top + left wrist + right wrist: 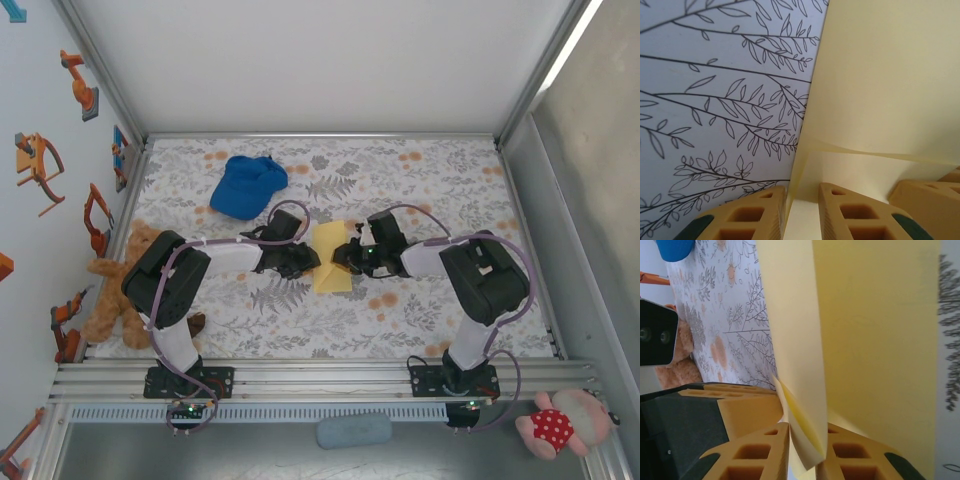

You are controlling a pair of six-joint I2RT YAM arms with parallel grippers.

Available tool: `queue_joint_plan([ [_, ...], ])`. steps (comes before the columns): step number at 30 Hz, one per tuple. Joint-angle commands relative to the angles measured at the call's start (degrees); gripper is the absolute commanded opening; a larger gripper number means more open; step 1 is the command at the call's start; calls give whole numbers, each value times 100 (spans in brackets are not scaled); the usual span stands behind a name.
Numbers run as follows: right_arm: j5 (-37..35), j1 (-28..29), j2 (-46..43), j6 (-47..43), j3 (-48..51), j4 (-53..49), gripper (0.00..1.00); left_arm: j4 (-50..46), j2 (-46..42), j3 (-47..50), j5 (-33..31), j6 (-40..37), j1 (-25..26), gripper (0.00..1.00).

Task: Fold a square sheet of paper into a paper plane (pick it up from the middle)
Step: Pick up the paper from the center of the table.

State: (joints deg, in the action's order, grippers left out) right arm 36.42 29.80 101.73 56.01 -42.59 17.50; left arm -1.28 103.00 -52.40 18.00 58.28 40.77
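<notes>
Two robot arms met over a partly folded square sheet of paper [332, 262] at the centre of the floral-patterned desk [420, 300], one from each side of the frame, apparently to brace the yellow sheet from both edges while a crease for the paper plane was worked in. The left gripper [312, 262] was partly open at the sheet's left edge. In the left wrist view its orange fingers [747, 220] sat low in the frame with a raised fold of paper running up between them. The right gripper [346, 256] was still closing on the opposite edge. In the right wrist view a curled double layer of paper was between its fingers [757, 455] at the bottom centre, and the rest of the sheet rose toward the top of the frame. The grip on either side was not fully closed, and whether the thin paper was pinched could not be told. A blue cap [248, 186] lay apart from the sheet in the upper left of the desk, clear of both arms.
</notes>
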Motion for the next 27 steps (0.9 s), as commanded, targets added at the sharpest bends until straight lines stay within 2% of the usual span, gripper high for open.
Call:
queue_joint_plan([
  [1,-149,108,98,55,69,237,17,111,-155,184,-111,96,-22,25],
  [5,-230,140,132,158,157,600,8,105,-620,367,-300,87,-69,26],
  [9,-344,132,-70,161,186,961,0,207,-1256,684,-411,64,-228,31],
  [15,-223,42,-743,-138,-79,1045,0,204,-2378,979,-386,-186,-507,52],
  [21,380,-114,-1316,-206,-446,1114,0,268,-3267,1155,-73,-178,-872,78],
  [27,949,-122,-1460,356,-680,1699,0,1556,-3564,1424,705,243,-937,87],
])
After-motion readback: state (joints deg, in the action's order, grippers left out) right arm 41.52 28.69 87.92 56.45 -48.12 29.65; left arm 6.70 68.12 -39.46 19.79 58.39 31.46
